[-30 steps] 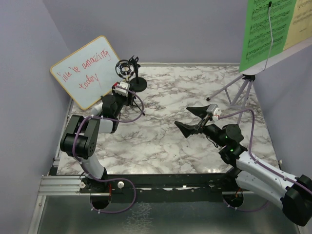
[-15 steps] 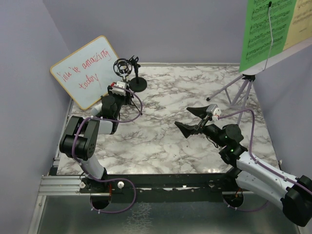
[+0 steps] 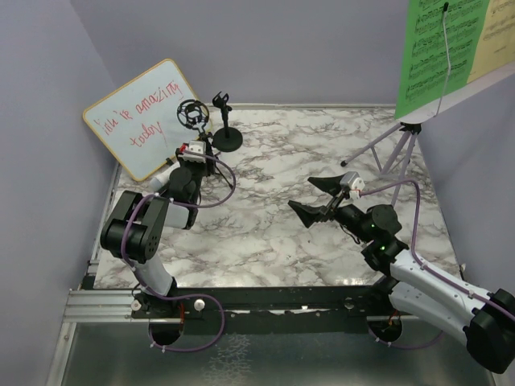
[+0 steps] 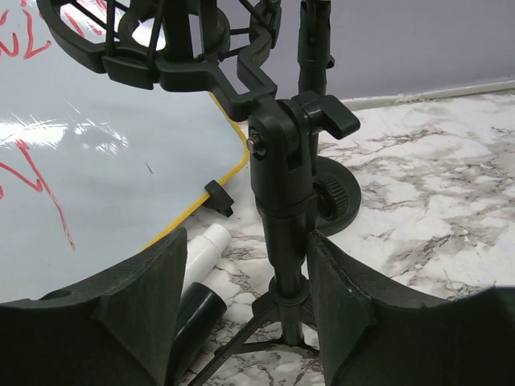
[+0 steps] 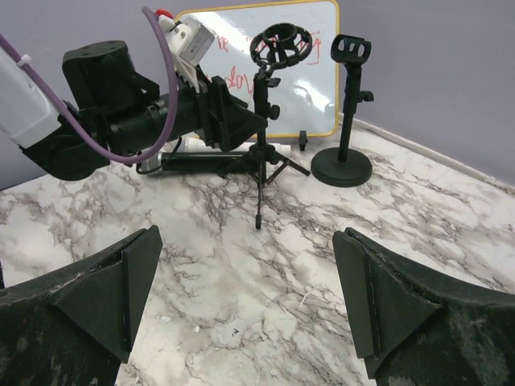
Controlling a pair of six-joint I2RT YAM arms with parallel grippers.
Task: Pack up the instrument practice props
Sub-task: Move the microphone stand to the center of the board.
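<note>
I have the black plastic mic tripod with ring mount (image 4: 282, 193) standing upright at the far left of the white, grey-veined marble surface (image 3: 265, 233), just in front of the wood-framed whiteboard with red writing (image 3: 137, 117). Its long axis runs straight up: thin legs splay at the foot, a round stem rises to a knuckle joint, and the spidery open ring sits canted on top.

My left claw (image 4: 245, 269) is partly open around that stem, low down. Its matte, foam-like black pads (image 4: 137, 297) sit one on each side. The left pad stands clear of the stem, while the right one lies right against it or just beside it; I can't tell which. It has no firm grip.

Just right of the tripod stands the black round-base mic holder (image 3: 226, 138), a flat disc with a slim post and a U-shaped clip on top.

My right claw (image 5: 245, 281) hangs over the middle of the surface, spread wide and holding nothing.

At the far right, the lilac music rack (image 3: 467, 92) carries green (image 3: 438, 56) and yellow sheets (image 3: 495, 32).
</note>
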